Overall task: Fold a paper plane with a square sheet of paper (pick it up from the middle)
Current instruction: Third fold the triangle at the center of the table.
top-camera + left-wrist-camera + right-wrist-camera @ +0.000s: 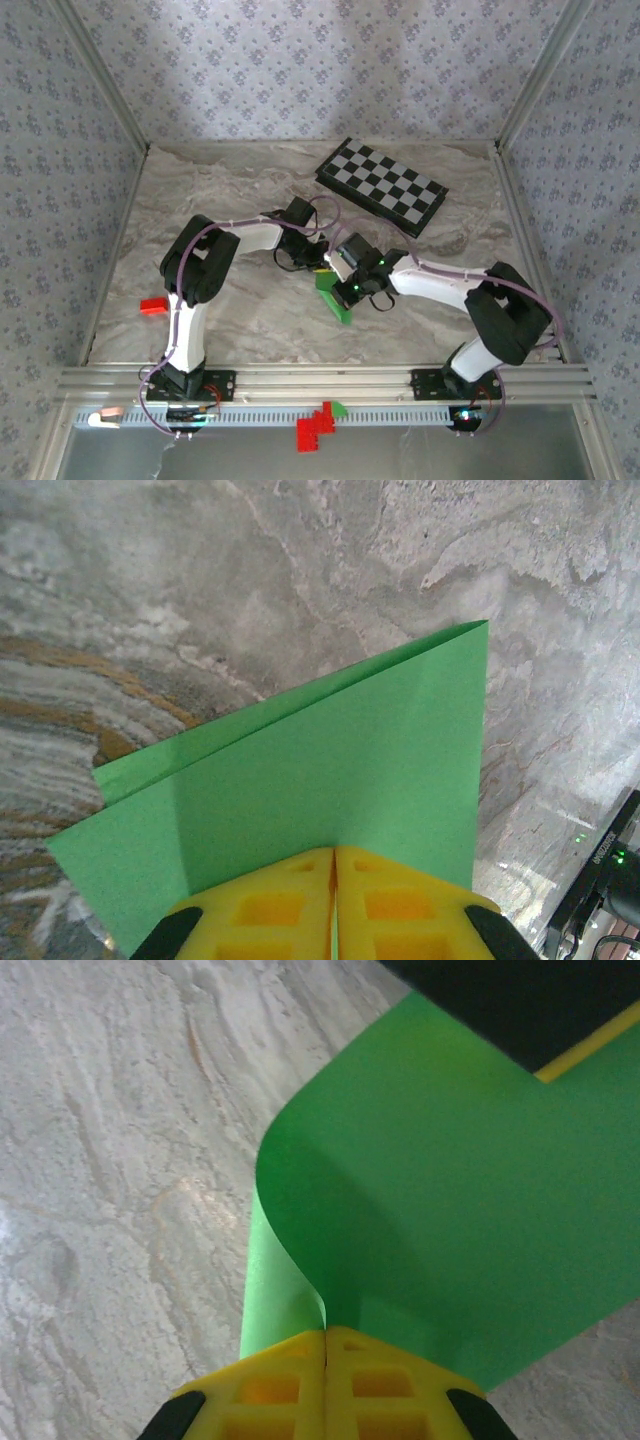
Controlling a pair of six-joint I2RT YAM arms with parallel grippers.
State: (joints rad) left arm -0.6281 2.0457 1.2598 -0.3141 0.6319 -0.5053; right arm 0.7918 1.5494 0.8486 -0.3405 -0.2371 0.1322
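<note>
The square sheet of paper (338, 300) is bright green and held just above the marble table's middle, between both arms. In the left wrist view the sheet (330, 750) is folded, with a second layer showing along its far edge. My left gripper (334, 850) is shut on its near edge, yellow fingers pressed together. In the right wrist view the paper (430, 1180) curls over in a loop, and my right gripper (325, 1333) is shut on it. From above, the left gripper (322, 260) and right gripper (338, 272) nearly meet. The paper plane is out of view.
A black-and-white checkerboard (382, 186) lies at the back right. A small red block (153, 306) sits by the left edge. Red blocks (315, 428) and a tiny green piece (339, 408) rest on the front rail. Patterned walls enclose the table.
</note>
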